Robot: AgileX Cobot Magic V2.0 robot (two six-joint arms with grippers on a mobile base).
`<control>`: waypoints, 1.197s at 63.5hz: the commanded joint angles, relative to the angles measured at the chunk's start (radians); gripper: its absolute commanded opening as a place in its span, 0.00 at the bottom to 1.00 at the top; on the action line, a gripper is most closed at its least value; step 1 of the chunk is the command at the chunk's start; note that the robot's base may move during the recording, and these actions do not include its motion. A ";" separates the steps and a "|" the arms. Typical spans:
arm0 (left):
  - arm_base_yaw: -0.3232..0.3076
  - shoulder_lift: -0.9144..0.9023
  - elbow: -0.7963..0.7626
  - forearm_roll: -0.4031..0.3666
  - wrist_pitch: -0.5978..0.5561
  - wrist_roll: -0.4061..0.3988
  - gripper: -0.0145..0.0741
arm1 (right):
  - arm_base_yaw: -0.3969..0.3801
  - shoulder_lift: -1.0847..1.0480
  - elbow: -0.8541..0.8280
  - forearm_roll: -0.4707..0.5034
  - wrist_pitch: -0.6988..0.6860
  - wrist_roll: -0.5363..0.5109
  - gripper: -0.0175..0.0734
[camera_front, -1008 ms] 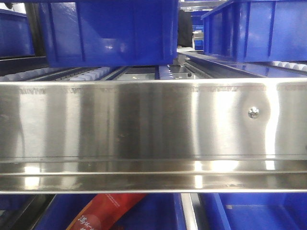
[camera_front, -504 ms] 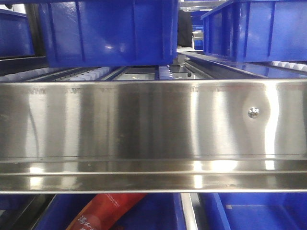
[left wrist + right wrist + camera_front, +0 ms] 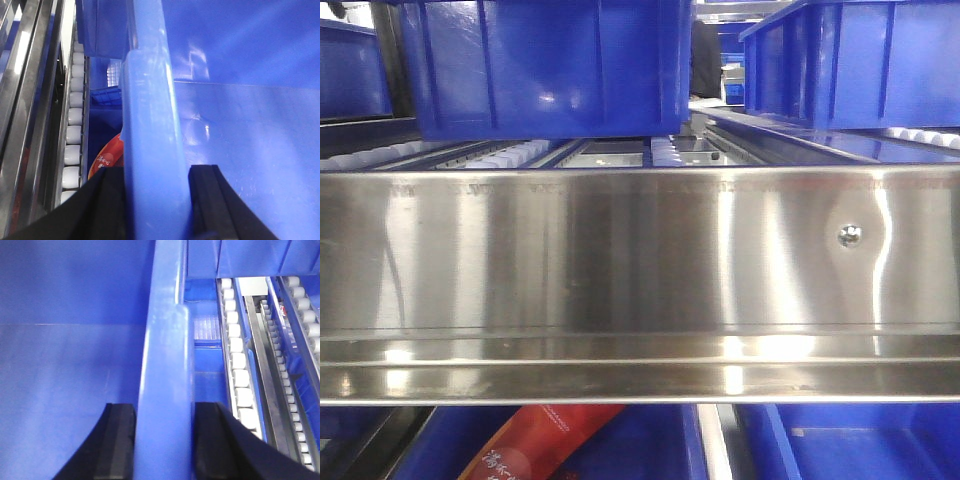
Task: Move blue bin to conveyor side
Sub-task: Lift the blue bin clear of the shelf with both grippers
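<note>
Stainless steel forms the broad rack rail (image 3: 620, 270) that spans the front view from edge to edge, with one screw (image 3: 849, 236) near its right end. Behind and above this rail, the blue bin (image 3: 550, 65) occupies the upper rack level toward the left edge, over the white roller tracks (image 3: 510, 152). Whether its base touches the rollers cannot be determined. A second blue crate (image 3: 850, 60) stands at the right edge of the same level, apart from the bin. A red packet (image 3: 540, 440) shows below the rail, against blue plastic. The left claw (image 3: 157, 200) straddles the thick rim of the bin's left side wall. One black finger (image 3: 107, 200) sits outside the wall and the other inside, both pressed against the plastic, so the claw is clamped on the bin. The right claw (image 3: 165, 440) holds the right side wall in the same manner, with one finger (image 3: 117, 440) inside the bin and the other outside, on the side of the rollers. The bin interior visible in both wrist views is bare blue plastic.
</note>
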 commanded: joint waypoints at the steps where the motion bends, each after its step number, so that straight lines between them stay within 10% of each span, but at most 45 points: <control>1: 0.002 -0.022 -0.015 0.038 -0.092 0.016 0.14 | -0.006 -0.024 -0.014 -0.076 -0.093 -0.015 0.10; 76: 0.002 -0.022 -0.015 0.038 -0.092 0.016 0.14 | -0.006 -0.024 -0.014 -0.076 -0.093 -0.015 0.10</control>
